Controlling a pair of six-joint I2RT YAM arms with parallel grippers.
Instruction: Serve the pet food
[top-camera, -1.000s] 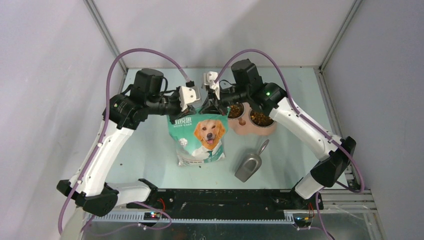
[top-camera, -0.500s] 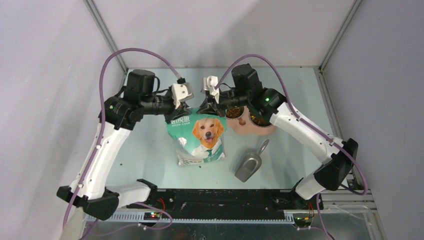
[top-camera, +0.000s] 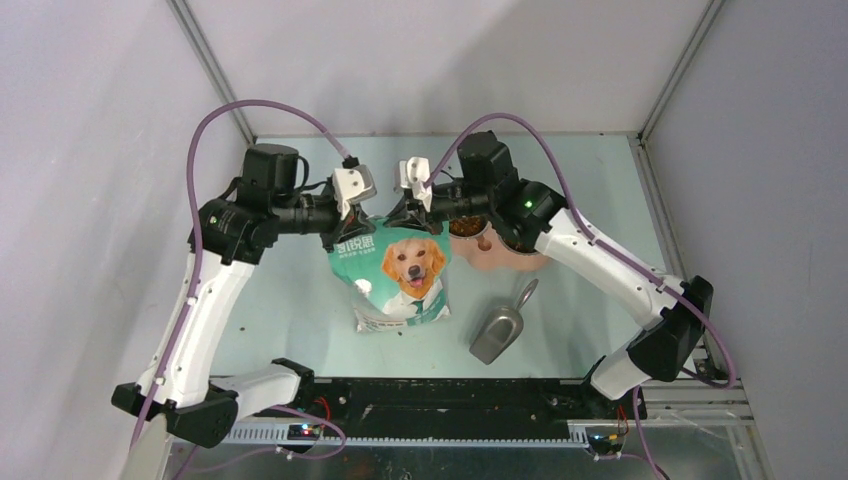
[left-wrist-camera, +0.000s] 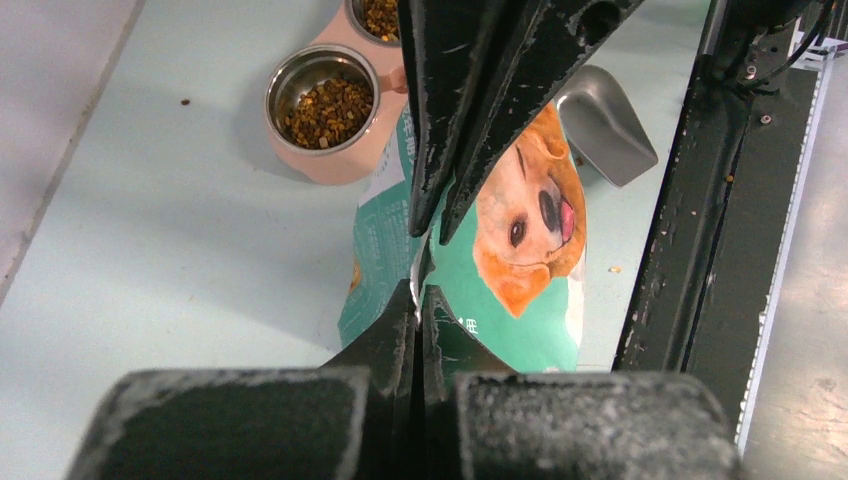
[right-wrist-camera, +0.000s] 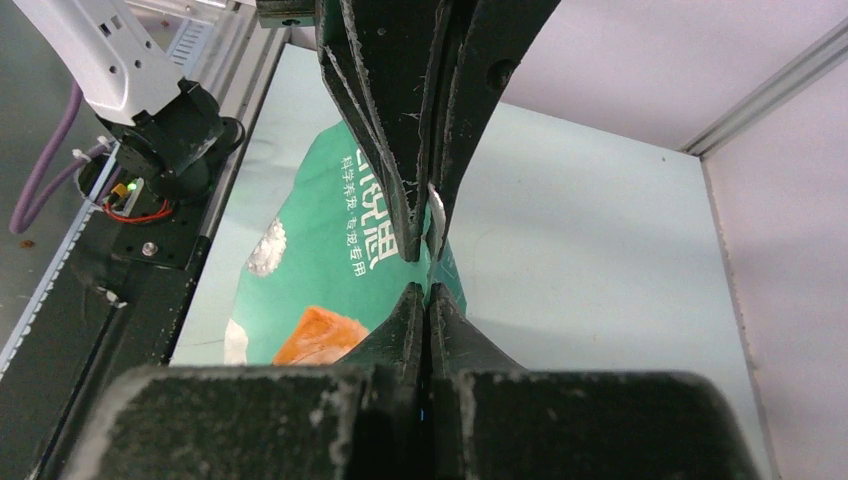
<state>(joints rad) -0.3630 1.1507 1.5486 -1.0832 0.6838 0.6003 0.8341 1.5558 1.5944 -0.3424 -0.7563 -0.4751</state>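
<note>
A pale teal bench (top-camera: 290, 300) sits between grey walls (top-camera: 440, 60), with a black rail (top-camera: 450, 395) along its near edge. A green bag (top-camera: 405, 275) printed with a dog stands at the centre. A grey scoop (top-camera: 498, 328) lies near and to its right. The pet food (left-wrist-camera: 325, 100) fills two steel bowls (left-wrist-camera: 290, 85) in a pink holder (top-camera: 490, 258) at the bag's far right, partly under the right arm (top-camera: 590, 250). The left end effector (top-camera: 350, 225) is clenched on the bag's top left edge, and the right end effector (top-camera: 405, 215) is clenched on its top right edge.
</note>
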